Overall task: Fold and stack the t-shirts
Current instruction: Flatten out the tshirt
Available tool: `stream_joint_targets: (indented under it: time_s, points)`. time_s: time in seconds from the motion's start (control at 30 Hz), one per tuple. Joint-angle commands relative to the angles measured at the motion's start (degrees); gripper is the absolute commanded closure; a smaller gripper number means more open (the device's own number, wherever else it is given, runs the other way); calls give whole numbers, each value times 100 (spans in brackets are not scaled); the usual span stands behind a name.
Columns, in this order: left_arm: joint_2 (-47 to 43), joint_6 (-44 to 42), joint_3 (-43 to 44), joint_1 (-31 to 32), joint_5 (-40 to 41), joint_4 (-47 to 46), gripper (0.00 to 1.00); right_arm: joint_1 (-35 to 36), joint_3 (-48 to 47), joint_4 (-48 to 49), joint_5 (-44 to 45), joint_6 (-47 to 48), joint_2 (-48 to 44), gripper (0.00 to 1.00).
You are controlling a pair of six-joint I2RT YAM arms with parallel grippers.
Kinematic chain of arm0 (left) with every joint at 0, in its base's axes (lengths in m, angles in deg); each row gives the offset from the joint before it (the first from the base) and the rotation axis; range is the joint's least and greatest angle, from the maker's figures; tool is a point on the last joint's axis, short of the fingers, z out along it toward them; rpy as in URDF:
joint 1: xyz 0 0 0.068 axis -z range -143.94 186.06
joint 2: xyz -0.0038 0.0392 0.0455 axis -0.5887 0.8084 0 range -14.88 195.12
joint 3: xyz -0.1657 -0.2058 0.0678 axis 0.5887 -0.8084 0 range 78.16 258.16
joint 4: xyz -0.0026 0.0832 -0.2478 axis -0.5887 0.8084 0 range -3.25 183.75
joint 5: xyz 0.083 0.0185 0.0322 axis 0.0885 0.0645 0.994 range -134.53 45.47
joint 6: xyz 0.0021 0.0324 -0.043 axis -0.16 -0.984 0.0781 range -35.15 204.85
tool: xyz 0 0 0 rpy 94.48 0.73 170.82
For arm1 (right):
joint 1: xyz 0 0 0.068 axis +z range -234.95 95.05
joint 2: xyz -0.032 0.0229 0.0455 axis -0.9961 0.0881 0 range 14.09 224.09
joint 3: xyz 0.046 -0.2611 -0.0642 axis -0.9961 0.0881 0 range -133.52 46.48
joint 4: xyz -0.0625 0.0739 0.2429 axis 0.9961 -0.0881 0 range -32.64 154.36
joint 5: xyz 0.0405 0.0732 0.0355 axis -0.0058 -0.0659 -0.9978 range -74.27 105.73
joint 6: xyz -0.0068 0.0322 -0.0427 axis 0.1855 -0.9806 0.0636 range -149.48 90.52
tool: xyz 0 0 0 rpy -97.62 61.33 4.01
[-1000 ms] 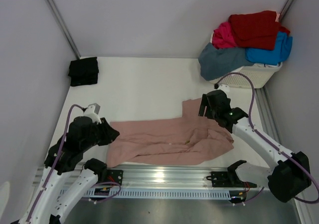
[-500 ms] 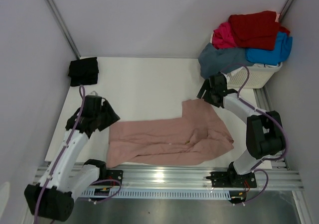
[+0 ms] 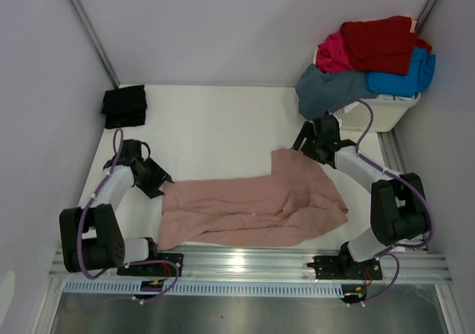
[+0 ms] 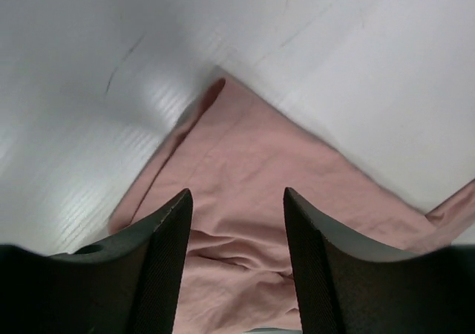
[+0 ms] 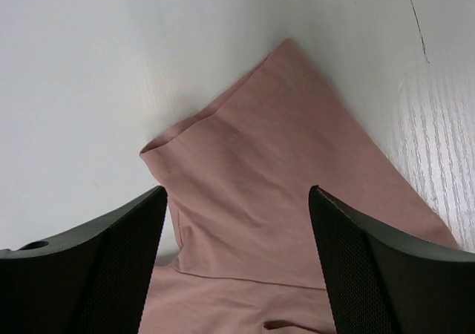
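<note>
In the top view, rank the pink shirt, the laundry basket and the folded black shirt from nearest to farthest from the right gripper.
From the right gripper:
1. Pink shirt: its far right corner lies just beside and below the gripper.
2. Laundry basket: back right corner, a little beyond the gripper.
3. Black shirt: back left corner, far across on the other side.

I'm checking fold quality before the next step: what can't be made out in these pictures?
- Top view: black t-shirt is too dark and small to count its folds.
- Top view: laundry basket interior is hidden under the heaped t-shirts.
- Both wrist views: pink t-shirt is cut off by the frame edges; its full outline is not shown.
</note>
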Motion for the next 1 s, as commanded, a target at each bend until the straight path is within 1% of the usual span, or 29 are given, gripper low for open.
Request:
stream_joint_targets:
  time_s: [0.0, 0.03, 0.1, 0.2, 0.33, 0.5, 0.7, 0.97]
  points:
    - [452, -103, 554, -106, 135, -77, 45, 29, 171, 328, -9, -94, -432, 19]
    - [559, -147, 789, -115, 206, -24, 45, 29, 197, 337, -18, -112, -476, 19]
    - [831, -156, 940, -106, 417, 90, 45, 29, 267, 363, -36, -138, -599, 19]
    - [1060, -174, 1152, -115, 470, 135, 46, 38, 303, 398, -88, -173, -687, 19]
    - [1674, -156, 1468, -97, 514, 336, 48, 73, 251, 399, -71, -191, -775, 19]
    - [2203, -305, 1968, 34, 804, 1013, 48, 108, 206, 398, -45, -244, -845, 19]
    - [2608, -394, 2206, 175, 1033, 1496, 48, 161, 206, 442, -27, -288, -890, 19]
    - [3100, -376, 2479, 412, 1305, 1769, 48, 196, 215, 469, -27, -305, -863, 19]
